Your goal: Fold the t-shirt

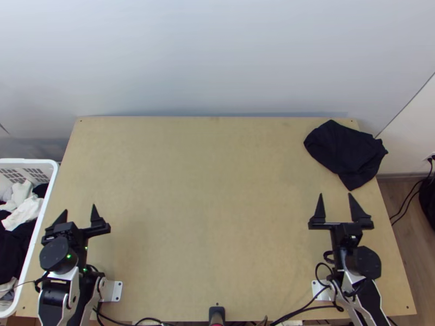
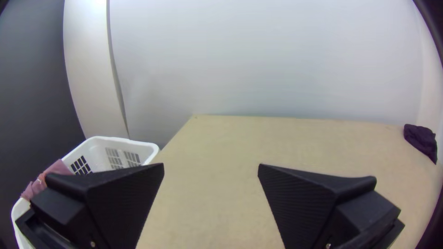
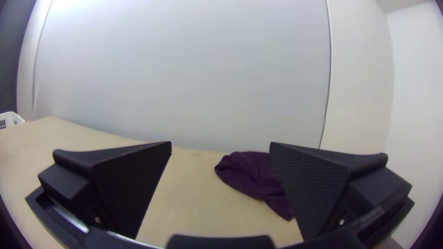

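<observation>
T-shirt (image 1: 346, 151) bunched on the table's far right corner (image 1: 217, 217), long axis slanting far-left to near-right, just beyond the nearer right claw (image 1: 335, 194), spread wide; left claw (image 1: 79, 208), also wide, lies well apart.

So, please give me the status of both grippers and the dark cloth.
Left gripper and right gripper open, nothing held. Dark cloth bunched at table's far right corner. Nothing seen between it and right gripper.
</observation>
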Controlling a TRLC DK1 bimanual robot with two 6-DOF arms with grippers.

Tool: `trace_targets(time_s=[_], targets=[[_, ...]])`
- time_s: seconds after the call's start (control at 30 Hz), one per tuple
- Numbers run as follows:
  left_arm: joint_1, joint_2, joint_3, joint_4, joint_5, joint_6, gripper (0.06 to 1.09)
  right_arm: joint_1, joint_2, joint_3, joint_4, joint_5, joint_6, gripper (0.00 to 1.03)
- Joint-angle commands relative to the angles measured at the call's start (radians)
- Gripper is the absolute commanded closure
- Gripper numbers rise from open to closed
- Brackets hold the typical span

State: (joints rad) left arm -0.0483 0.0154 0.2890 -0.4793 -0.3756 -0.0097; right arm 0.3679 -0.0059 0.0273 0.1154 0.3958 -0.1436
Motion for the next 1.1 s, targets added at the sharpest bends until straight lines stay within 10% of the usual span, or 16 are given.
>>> trace_targets(time_s=[0.0,0.33,0.7,1.07], targets=[[0.051,0.175,0.121,0.008,-0.017,0.004,0.1,0.02,0.011,0.069,0.107,0.018,-0.077,0.04],[0.424,0.733,0.506,0.007,0.003,-0.029,0.09,0.023,0.216,0.304,-0.12,0.049,-0.073,0.04],[0.967,1.114,0.627,0.044,0.349,-0.064,0.09,0.019,0.504,0.548,-0.238,0.127,0.072,0.04],[1.245,1.476,0.653,0.122,0.353,-0.016,0.1,0.014,0.667,0.637,-0.301,0.126,0.157,0.04]])
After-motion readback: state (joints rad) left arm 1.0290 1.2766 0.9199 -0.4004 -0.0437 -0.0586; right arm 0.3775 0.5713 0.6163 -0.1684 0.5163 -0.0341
